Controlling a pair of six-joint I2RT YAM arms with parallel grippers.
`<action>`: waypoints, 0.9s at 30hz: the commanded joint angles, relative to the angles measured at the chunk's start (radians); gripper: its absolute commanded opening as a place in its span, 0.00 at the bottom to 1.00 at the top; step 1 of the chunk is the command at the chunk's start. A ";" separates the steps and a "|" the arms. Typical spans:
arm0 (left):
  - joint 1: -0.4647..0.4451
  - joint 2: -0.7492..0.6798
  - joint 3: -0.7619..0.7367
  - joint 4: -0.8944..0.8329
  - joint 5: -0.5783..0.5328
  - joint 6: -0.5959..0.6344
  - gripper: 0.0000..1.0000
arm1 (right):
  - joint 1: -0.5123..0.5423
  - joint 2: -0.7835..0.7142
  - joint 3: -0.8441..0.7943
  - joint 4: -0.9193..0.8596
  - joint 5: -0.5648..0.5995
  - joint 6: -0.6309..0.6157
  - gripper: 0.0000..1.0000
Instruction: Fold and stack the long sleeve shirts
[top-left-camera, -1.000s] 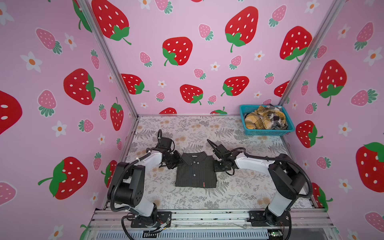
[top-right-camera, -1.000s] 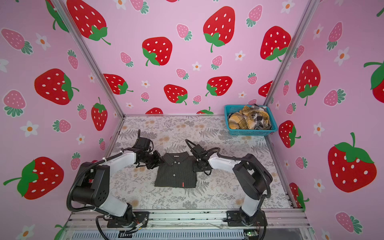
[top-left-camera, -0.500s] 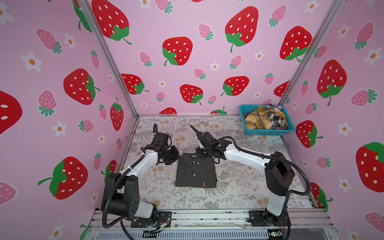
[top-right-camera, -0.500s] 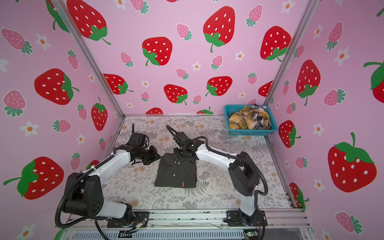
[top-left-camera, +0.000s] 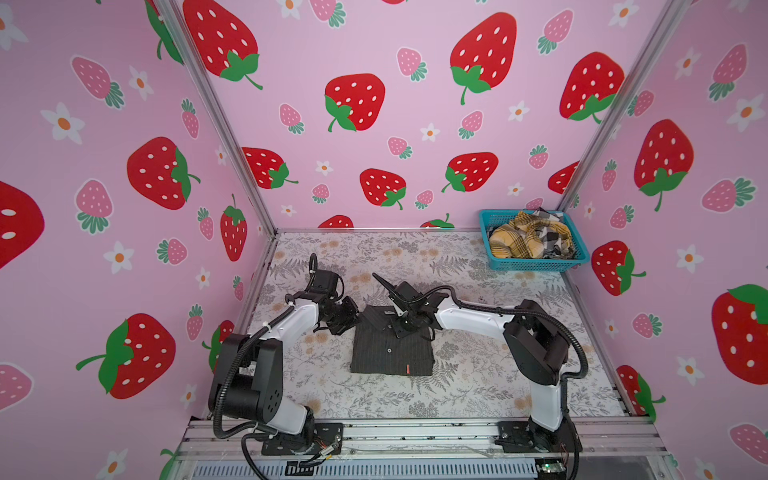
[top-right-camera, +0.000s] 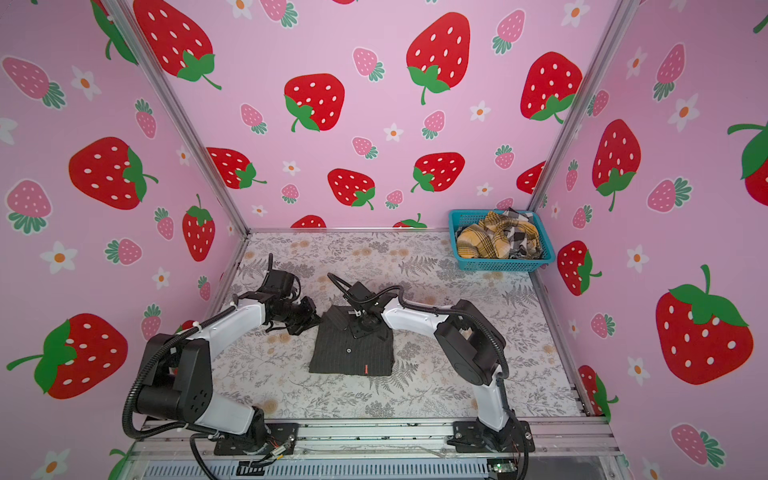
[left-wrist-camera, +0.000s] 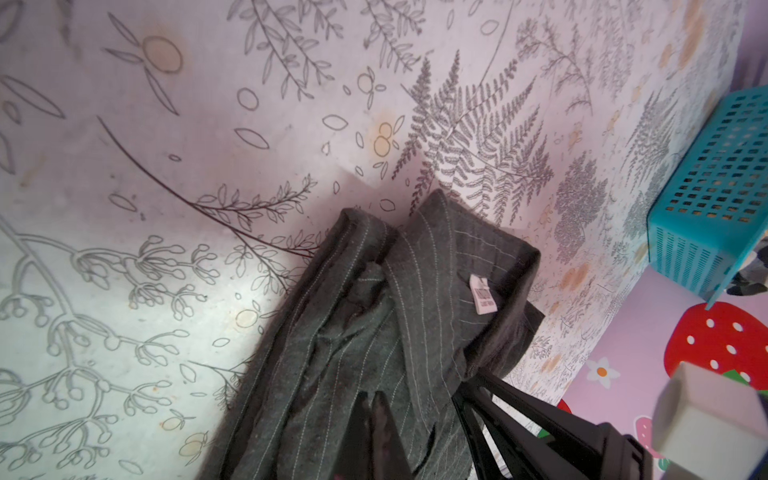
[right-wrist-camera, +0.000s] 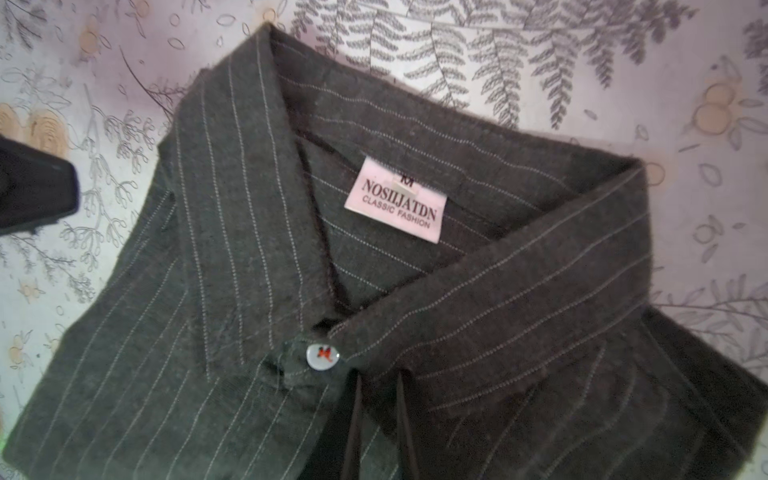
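A dark charcoal pinstriped long sleeve shirt (top-left-camera: 390, 353) (top-right-camera: 353, 353) lies folded, collar up, at the middle of the table. My left gripper (top-left-camera: 357, 321) (left-wrist-camera: 371, 395) is shut, its tips hovering above the bunched cloth (left-wrist-camera: 374, 324) at the shirt's left shoulder; no cloth shows between them. My right gripper (top-left-camera: 401, 328) (right-wrist-camera: 378, 372) points down onto the button strip just below the collar button (right-wrist-camera: 323, 356), jaws a narrow gap apart, tips touching the cloth (right-wrist-camera: 208, 332). A mustard plaid shirt (top-left-camera: 515, 243) and a black-white check one (top-left-camera: 555, 237) lie crumpled in the basket.
The teal mesh basket (top-left-camera: 536, 265) (top-right-camera: 498, 265) (left-wrist-camera: 715, 199) stands in the back right corner against the pink strawberry walls. The floral table cover (top-left-camera: 457, 386) lies bare around the folded shirt. An aluminium rail (top-left-camera: 415, 432) with both arm bases runs along the front edge.
My right gripper has swung from the shirt's right side to above the collar and come down on the button strip. The left gripper has edged to the left shoulder and closed.
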 joint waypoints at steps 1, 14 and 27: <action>0.014 0.011 -0.013 0.007 0.003 0.016 0.07 | 0.009 0.035 -0.034 -0.026 0.006 0.001 0.16; 0.019 -0.053 0.020 -0.066 -0.068 0.084 0.11 | 0.019 -0.164 -0.098 -0.064 0.074 0.034 0.20; -0.050 -0.143 -0.086 -0.033 0.063 0.036 0.07 | 0.044 -0.360 -0.306 -0.098 0.036 0.160 0.37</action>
